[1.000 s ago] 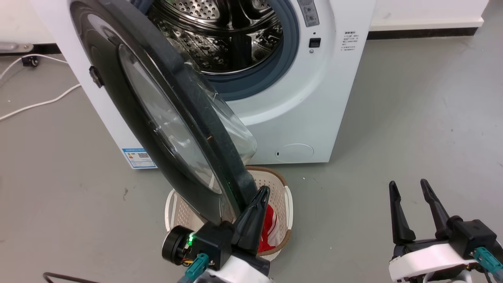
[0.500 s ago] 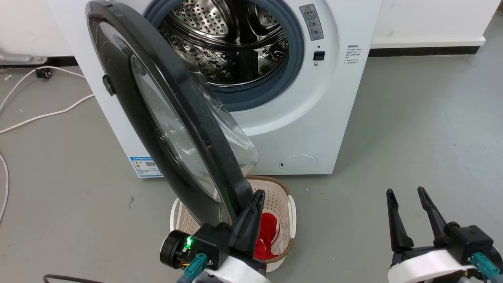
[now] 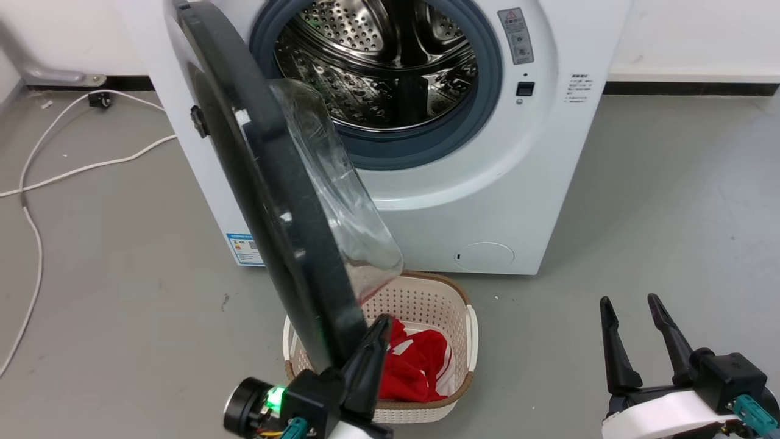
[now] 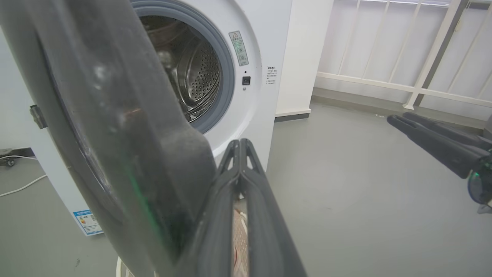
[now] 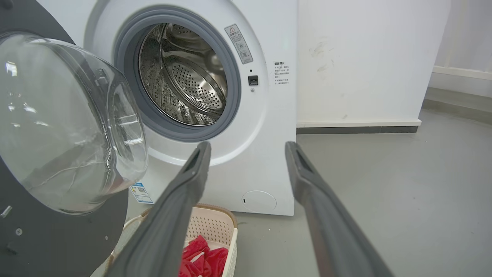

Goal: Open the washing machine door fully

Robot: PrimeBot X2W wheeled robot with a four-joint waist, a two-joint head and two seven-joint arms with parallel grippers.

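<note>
Bearing blue energy sticker (image 3: pixel 244 249): washing machine (image 3: pixel 536 183)

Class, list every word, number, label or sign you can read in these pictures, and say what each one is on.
No wording can be quoted; all of it is too small.
On the grey label beside the opening of the washing machine: a warning triangle, print unreadable.
The black print right of it: unreadable.
The blue sticker low on the front: blurred.
</note>
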